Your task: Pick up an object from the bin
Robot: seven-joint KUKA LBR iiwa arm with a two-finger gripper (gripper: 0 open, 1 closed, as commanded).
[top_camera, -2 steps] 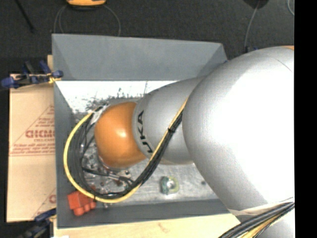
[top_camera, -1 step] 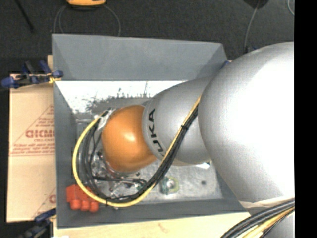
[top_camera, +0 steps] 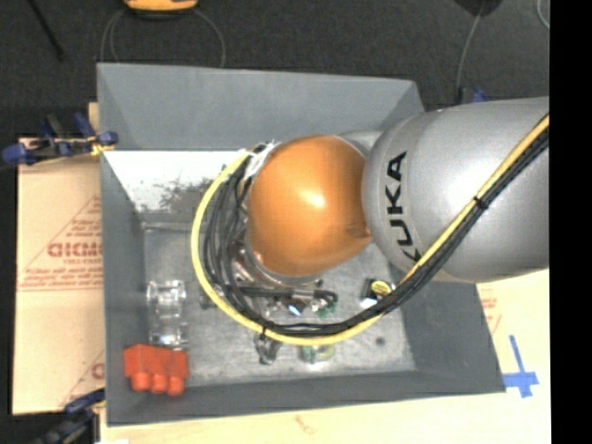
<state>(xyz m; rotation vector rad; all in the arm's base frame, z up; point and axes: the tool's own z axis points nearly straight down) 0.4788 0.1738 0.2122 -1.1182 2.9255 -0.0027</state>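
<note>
Greenish clear piece [top_camera: 316, 351] — small, glassy — at the bin's [top_camera: 120, 276] near edge, under the gripper [top_camera: 277, 326] — its opening cannot be told.

We read "KUKA" in black capital letters on the silver arm housing [top_camera: 462, 192]; the letters run up the casing beside the orange cover [top_camera: 305, 206].
</note>
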